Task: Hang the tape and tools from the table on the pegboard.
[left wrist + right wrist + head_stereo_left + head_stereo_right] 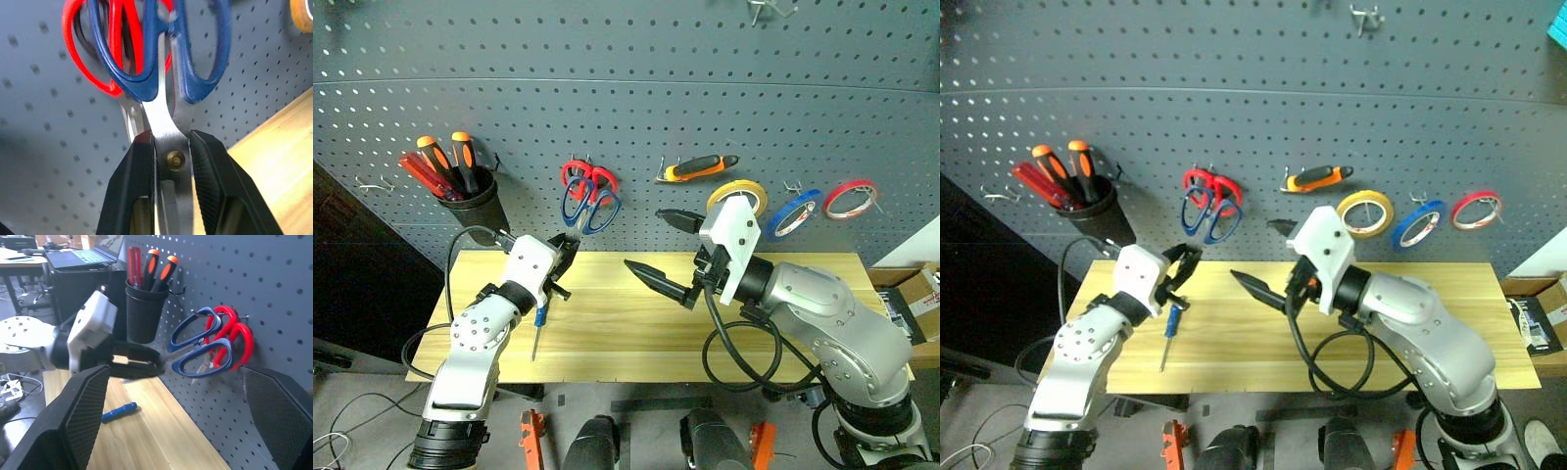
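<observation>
Nearest to me, my left gripper [570, 253] reaches forward over the left end of the surface [783, 323], a long light wooden top with visible grain. From my left wrist camera I see its two black fingers [134, 186] on either side of the steel blades of the blue-handled scissors [166, 73], right at the pivot screw, pressed against the metal, so the gripper is clamped on them. The scissors' handle loops sit up against the pegboard [636, 88], overlapping the red-handled scissors [579, 177] hanging on a hook there.

My right gripper [668, 253] hovers above the middle of the surface with its fingers spread wide and nothing between them.

On the wood itself, just below my left gripper, lies the small blue-handled screwdriver [539, 326], tip pointing toward me. Otherwise I see bare grain.

Farther back, the dark grey pegboard fills the wall. At its left hangs a black cup [475, 201] holding orange-and-red handled tools. Right of the scissors, the orange-and-black utility knife hangs on a hook, then the yellow tape roll [737, 196], a blue tape roll [793, 213] and a red tape roll [851, 199] in a row.

In the right wrist camera, beyond the surface's left end, I make out a desk with a laptop [85, 255].
</observation>
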